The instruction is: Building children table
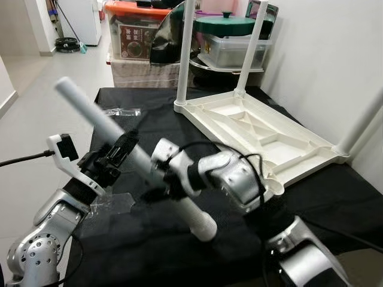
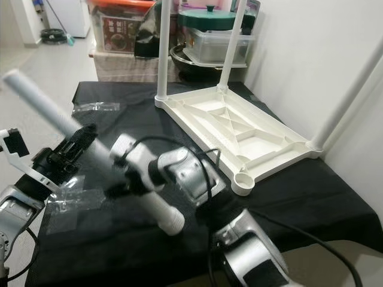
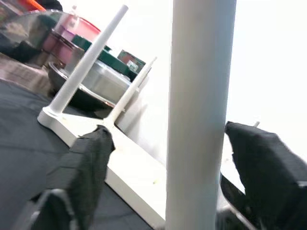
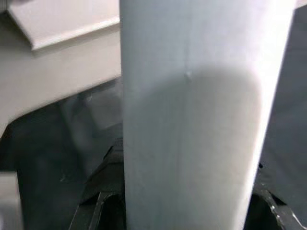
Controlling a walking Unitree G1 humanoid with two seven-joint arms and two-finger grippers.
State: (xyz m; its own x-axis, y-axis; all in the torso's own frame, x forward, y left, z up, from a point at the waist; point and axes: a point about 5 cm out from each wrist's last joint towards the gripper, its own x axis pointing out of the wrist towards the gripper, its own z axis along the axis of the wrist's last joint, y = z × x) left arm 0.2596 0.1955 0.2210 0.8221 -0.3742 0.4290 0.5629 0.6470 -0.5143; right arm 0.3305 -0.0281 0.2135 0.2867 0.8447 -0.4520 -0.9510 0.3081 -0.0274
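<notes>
Clear storage bins (image 1: 234, 49) behind the black-draped table (image 1: 335, 197) hold contents I cannot identify; a green-lidded pot (image 1: 225, 24) sits on one. I see both arms bent inward, the right one raising the loose white table leg (image 1: 108, 127) diagonally beside the upturned white tabletop (image 1: 257, 134). Left gripper (image 1: 122, 146) is open around that leg and right gripper (image 1: 160, 182) clamps it.
</notes>
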